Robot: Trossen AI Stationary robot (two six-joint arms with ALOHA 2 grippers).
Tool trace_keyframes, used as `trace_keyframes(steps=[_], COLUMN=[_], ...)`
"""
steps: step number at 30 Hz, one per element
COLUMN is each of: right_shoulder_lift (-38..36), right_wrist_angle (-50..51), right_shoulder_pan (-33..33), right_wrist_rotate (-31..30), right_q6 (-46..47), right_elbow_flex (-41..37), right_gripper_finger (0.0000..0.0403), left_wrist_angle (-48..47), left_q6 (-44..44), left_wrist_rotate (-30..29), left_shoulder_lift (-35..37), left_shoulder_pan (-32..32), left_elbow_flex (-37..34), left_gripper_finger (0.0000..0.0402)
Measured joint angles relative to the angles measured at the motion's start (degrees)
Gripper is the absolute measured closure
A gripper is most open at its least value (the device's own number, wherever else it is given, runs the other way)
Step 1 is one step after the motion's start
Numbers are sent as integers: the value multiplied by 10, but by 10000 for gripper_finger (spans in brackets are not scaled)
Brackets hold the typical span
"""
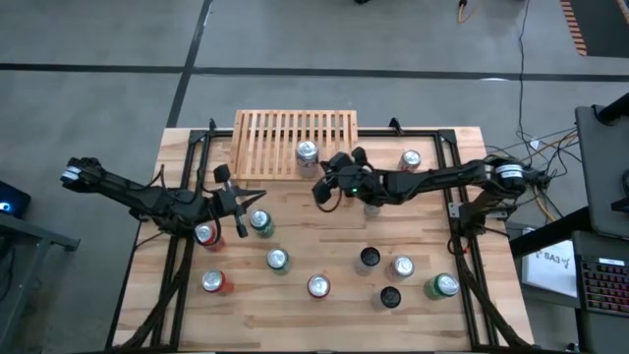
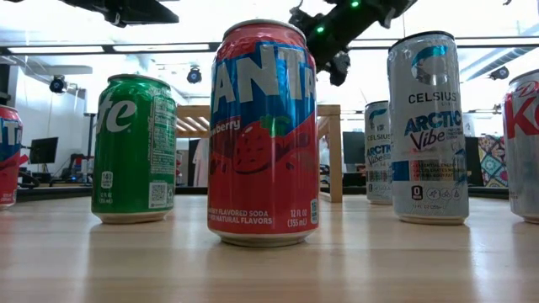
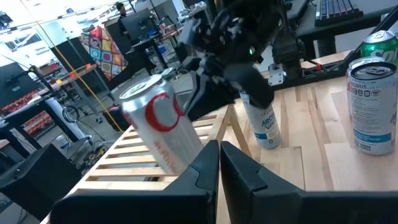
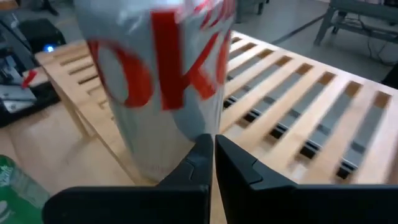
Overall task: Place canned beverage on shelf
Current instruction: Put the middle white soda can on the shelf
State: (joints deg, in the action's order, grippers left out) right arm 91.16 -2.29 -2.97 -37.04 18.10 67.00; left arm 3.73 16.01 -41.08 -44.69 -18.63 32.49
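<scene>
Right arm reaches in from frame right, its hand (image 1: 327,187) just below the shelf (image 1: 295,143), fingers closed together, empty. Silver Coke can (image 1: 308,153) stands on the shelf's slats, upper centre. Left hand (image 1: 239,200) hovers centre-left, fingers together.

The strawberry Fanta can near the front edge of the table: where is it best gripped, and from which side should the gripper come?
Take the Fanta can by its straight side wall, about mid-height, below the tapered shoulder. It stands upright and apart from its neighbour, the green can, so I would probably come down from above, with one finger on each side of the wall.
</scene>
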Motion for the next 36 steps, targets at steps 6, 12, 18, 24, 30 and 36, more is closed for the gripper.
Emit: trace_keyframes(steps=[6, 12, 18, 24, 30, 36], right_shoulder_lift=[69, 108, 112, 66, 6, -54], right_wrist_angle=[24, 133, 176, 233, 314, 332], right_shoulder_pan=[1, 3, 20, 42, 52, 51], right_wrist_rotate=[31, 32, 32, 31, 56, 183], right_q6=[-37, -24, -21, -16, -50, -163], right_elbow_flex=[84, 179, 212, 216, 215, 199], right_gripper_finger=[394, 394, 394, 394, 394, 394], left_wrist_angle=[0, -4, -8, -1, 65, 112], left_q6=[-5, -18, -20, -29, -26, -36], left_wrist_rotate=[0, 0, 0, 7, 31, 47], left_shoulder_lift=[-2, -3, -10, -26, -71, -139], left_shoulder_pan=[0, 0, 0, 0, 16, 57], left_elbow_flex=[-1, -1, -5, -5, -5, 8], left_gripper_finger=[401, 401, 401, 401, 401, 401])
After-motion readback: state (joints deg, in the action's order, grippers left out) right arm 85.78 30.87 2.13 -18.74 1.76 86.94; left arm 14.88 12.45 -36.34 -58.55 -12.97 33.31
